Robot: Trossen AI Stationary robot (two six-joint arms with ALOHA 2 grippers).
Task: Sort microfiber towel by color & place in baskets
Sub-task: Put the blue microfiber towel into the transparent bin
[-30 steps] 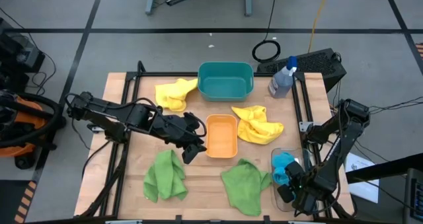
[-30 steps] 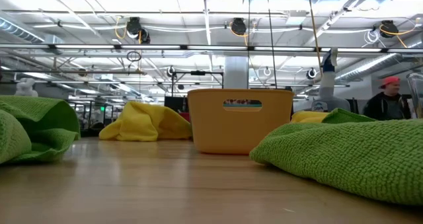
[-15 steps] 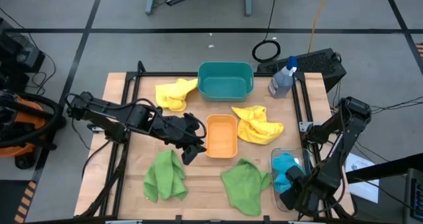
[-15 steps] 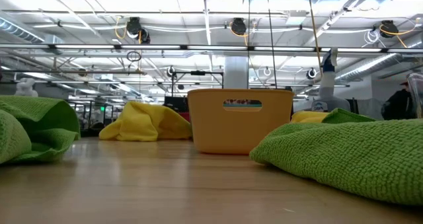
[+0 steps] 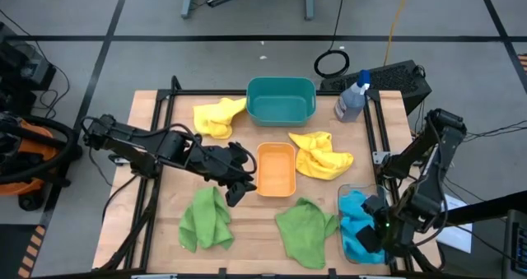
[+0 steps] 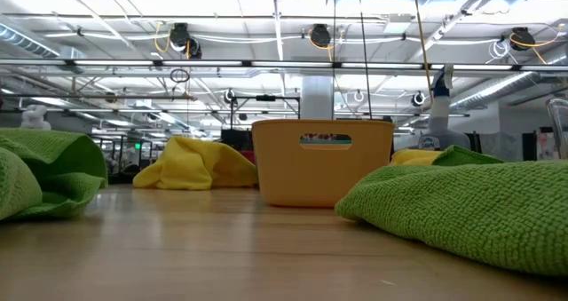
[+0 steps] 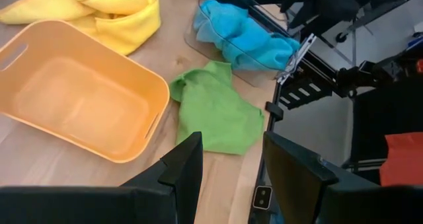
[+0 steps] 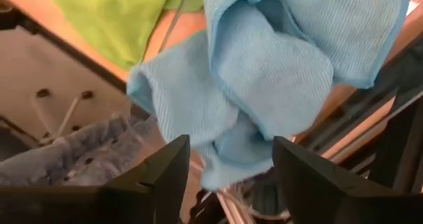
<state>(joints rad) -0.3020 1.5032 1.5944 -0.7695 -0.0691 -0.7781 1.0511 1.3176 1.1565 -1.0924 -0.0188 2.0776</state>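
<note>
A blue towel point(image 5: 354, 221) lies bunched in the clear basket point(image 5: 342, 188) at the table's near right corner. My right gripper point(image 8: 228, 184) hangs open just above it, its fingers apart over the cloth point(image 8: 264, 78). My left gripper point(image 7: 231, 178) hovers open beside the left wall of the orange basket point(image 5: 276, 169), nothing between its fingers. Two yellow towels point(image 5: 218, 117) point(image 5: 319, 154) and two green towels point(image 5: 206, 219) point(image 5: 306, 230) lie crumpled on the table. The teal basket point(image 5: 282, 99) stands at the far edge.
A clear spray bottle point(image 5: 352, 99) with a blue top stands at the far right, beside the teal basket. In the low view the orange basket point(image 6: 322, 159) stands mid-table, with a green towel point(image 6: 461, 203) close in front at the right.
My right gripper has opened and risen out of the clear basket, tipping more steeply downward. It has let go of the blue towel, which now lies spread in the basket. My left arm has kept still.
</note>
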